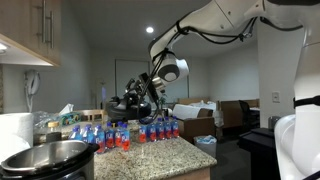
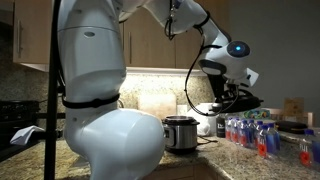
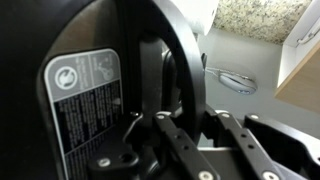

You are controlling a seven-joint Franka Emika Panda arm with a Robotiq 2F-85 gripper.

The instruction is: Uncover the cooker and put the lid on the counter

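Observation:
The cooker stands uncovered on the counter, its shiny inner pot showing; it also appears in an exterior view as a steel body with a black rim. My gripper hangs in the air away from the cooker, above the counter's far end, and is shut on the lid. The gripper and the black lid also show beyond the cooker. In the wrist view the gripper clamps the lid's black handle, and the lid with its white label fills the left.
Several water bottles with red and blue labels stand in a row on the counter below the lid, also seen in an exterior view. Wall cabinets hang above the cooker. The robot's white base blocks much of one exterior view.

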